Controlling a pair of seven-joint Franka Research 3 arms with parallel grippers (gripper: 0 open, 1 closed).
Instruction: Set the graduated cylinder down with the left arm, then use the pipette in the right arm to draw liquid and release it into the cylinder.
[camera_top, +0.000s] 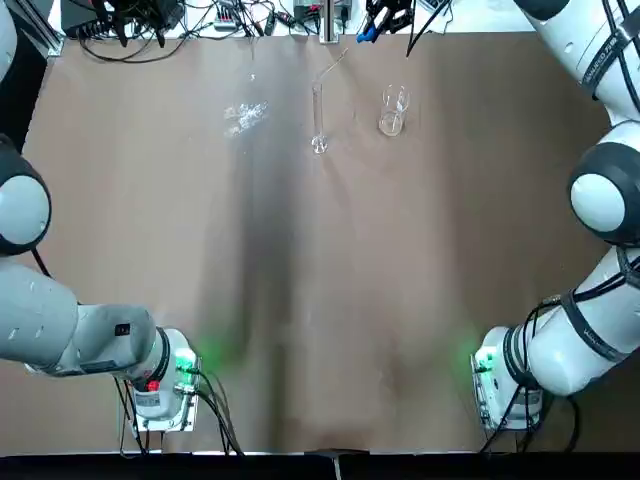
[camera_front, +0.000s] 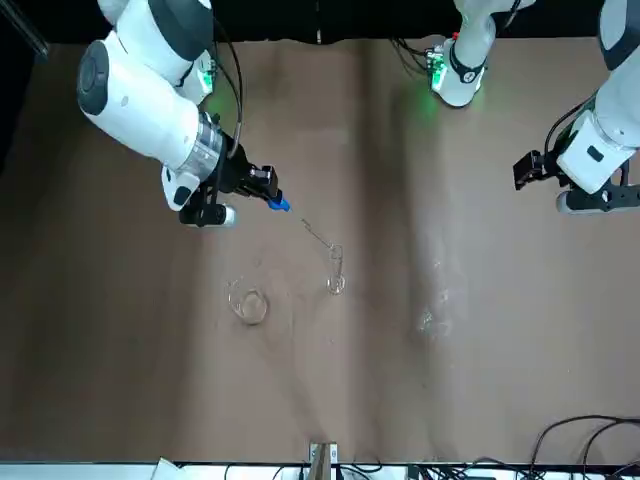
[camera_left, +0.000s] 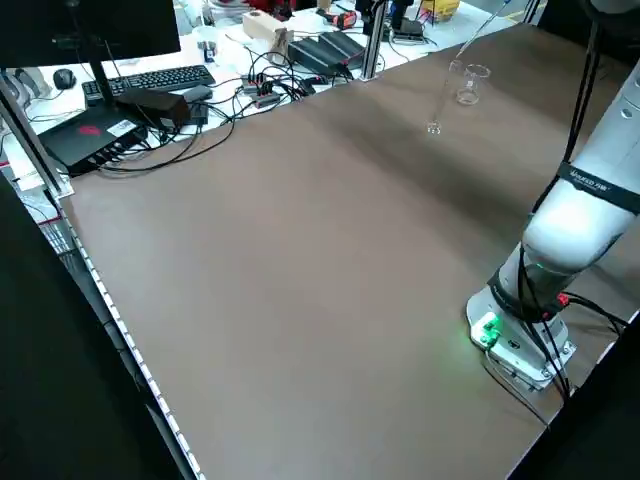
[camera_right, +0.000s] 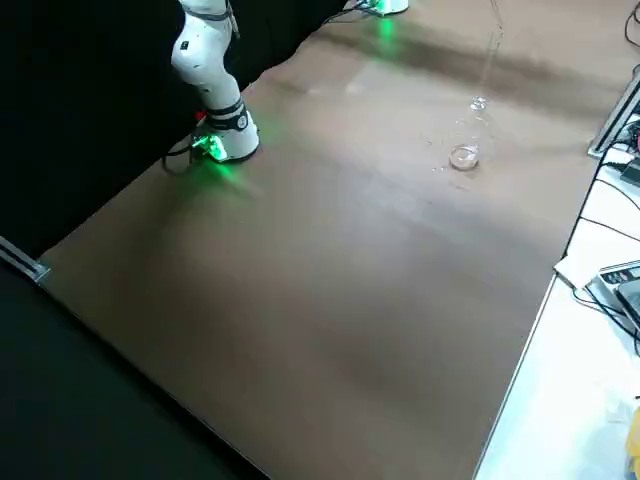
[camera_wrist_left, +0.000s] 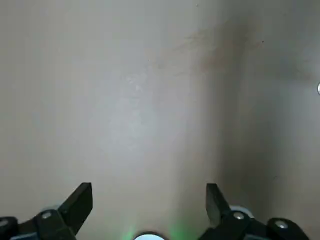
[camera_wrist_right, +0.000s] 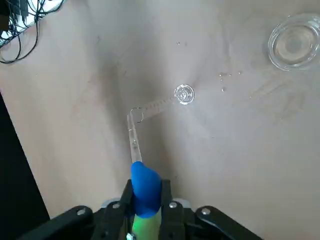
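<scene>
Cylinder: tall slim clear glass graduated cylinder (camera_top: 319, 120) stands upright on the brown worktop (camera_top: 300, 300) near its far edge, between a short clear glass beaker (camera_top: 392, 112) and a small irregular shiny patch on the surface.
Pipette: thin clear pipette with a bright blue bulb (camera_wrist_right: 143, 184); its tip sits at the cylinder's mouth.
Right gripper (camera_wrist_right: 145, 200): fingers pinched on the bulb.
Left gripper (camera_wrist_left: 149, 202): fingers wide apart, empty, raised over the worktop's left side.
Technique: likely release step; keep the tip centred over the narrow mouth, squeeze gently, avoid nudging the cylinder.
</scene>
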